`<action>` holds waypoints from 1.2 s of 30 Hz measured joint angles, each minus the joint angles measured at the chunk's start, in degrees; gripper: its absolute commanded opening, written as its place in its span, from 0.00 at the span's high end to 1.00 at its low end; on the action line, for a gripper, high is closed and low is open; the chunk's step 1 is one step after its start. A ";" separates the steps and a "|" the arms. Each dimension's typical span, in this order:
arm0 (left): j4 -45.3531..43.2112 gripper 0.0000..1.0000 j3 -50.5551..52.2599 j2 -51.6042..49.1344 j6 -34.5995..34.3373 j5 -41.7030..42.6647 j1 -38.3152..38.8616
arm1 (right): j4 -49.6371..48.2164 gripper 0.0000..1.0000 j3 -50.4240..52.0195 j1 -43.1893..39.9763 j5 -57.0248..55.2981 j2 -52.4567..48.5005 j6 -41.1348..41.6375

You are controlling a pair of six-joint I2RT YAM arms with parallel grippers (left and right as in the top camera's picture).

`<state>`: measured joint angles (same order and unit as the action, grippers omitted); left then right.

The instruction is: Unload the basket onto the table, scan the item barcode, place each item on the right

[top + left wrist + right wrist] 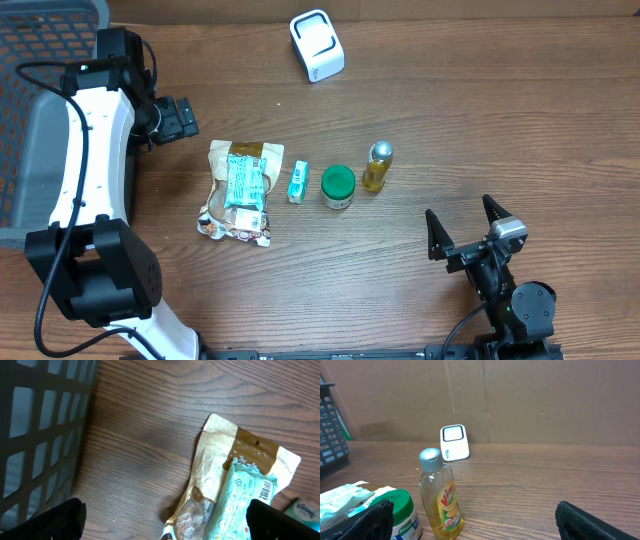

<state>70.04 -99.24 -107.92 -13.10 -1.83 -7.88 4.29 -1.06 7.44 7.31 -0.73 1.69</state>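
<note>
A white barcode scanner stands on the wooden table, well beyond the green-lidded jar and slightly to its left, with no item in front of it. The goods lie in a row with the jar. A Vim bottle of yellow liquid stands upright just to the jar's right. A small Kleenex tissue pack lies just to its left. Farther left of the jar is a brown pouch with a mint-green packet lying on top of it. In the left wrist view, the packet's printed barcode faces up. The left gripper hangs to the far left of the jar, past the pouch, its jaws spread wide with nothing between them. The right gripper sits to the right of the jar and nearer the robot. Its two fingers are also splayed apart and empty, clear of every item. A dark mesh basket stands at the table's edge, far left of the jar and beyond the left arm.
</note>
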 measured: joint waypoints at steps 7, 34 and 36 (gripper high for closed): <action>0.04 0.01 0.00 0.00 0.02 0.85 0.02 | 0.00 0.00 0.00 0.00 -0.02 0.00 0.02; 0.02 0.01 0.00 0.00 0.02 1.20 1.53 | 0.00 0.00 0.00 0.00 0.00 0.00 0.02; 0.04 0.00 0.00 0.00 0.02 1.20 1.53 | 0.00 0.00 0.00 0.00 -0.02 0.00 0.02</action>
<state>70.08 -99.24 -107.92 -13.08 -0.62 -6.35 4.29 -1.06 7.44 7.29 -0.73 1.72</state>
